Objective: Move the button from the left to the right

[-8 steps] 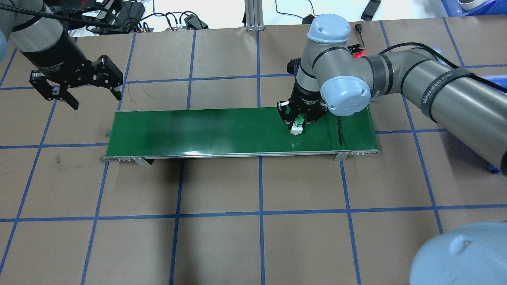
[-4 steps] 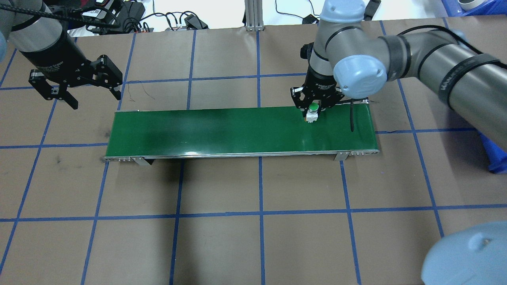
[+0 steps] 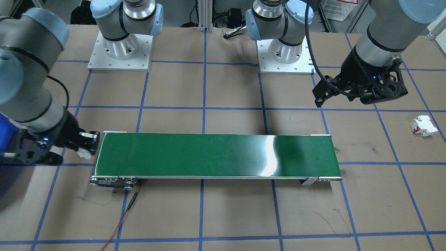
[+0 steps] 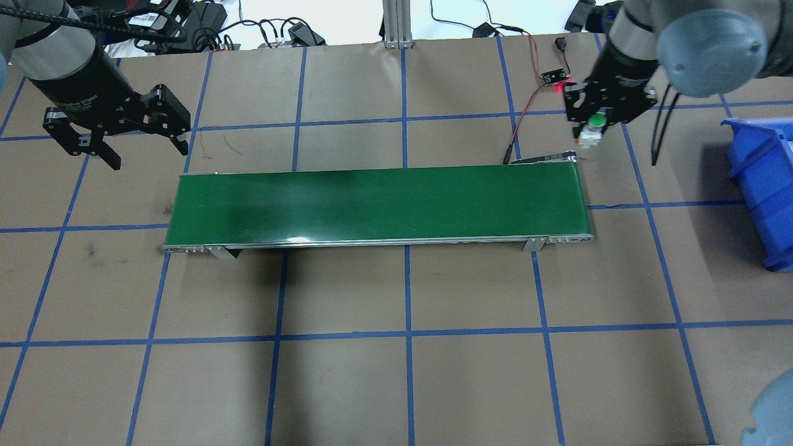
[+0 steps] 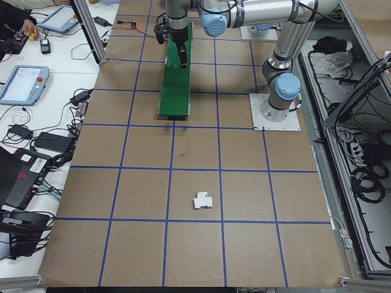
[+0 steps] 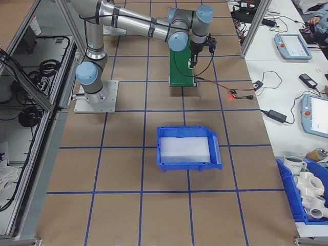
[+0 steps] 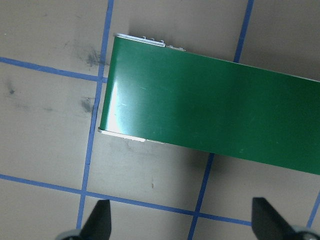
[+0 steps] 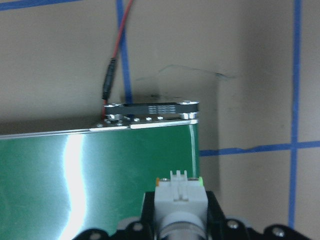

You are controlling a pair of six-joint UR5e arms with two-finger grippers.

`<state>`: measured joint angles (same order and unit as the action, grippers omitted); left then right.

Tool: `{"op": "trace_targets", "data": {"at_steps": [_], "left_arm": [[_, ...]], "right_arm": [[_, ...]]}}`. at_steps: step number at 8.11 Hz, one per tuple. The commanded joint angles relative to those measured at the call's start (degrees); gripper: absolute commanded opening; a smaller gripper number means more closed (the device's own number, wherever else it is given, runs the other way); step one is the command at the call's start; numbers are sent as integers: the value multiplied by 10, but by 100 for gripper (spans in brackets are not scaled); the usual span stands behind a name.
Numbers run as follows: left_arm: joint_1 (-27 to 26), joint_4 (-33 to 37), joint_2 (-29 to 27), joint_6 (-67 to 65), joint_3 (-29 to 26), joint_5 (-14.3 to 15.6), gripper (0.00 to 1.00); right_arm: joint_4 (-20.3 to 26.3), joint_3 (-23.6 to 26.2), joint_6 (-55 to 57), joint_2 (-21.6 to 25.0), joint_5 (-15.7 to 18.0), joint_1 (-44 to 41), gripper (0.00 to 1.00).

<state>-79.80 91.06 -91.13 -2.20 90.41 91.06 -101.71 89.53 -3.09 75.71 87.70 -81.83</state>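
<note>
From the front you see the right hand clamped on the button, just off the end of the green conveyor belt; bare counter lies in front.

From overhead, your button hangs past the belt's far right corner, with a blue bin well apart to the right. The left hand hovers spread wide and empty beyond the belt's left end.

Your right wrist camera shows the button gripped above the belt's end roller.
</note>
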Motion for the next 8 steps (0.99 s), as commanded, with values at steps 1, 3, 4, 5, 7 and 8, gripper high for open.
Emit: {"op": "trace_targets", "data": {"at_steps": [1,3,4,5,7,8], "left_arm": [[0,0,2,0,1,0,100],[0,-1,-2,0,-3,0,100],[0,-1,-4,-1,-1,-1,100],[0,-1,-2,-1,-1,0,100],[0,-2,0,-2,2,0,100],[0,-2,0,-3,2,0,100]], "right_arm": [[51,-2,-156,40,26,152,0],[42,-3,-268,52,79,241,0],[38,-9,-298,45,85,281,0],[37,-24,-320,32,85,306,0],[35,-41,-390,11,78,341,0],[13,-48,-416,-13,77,349,0]]}}
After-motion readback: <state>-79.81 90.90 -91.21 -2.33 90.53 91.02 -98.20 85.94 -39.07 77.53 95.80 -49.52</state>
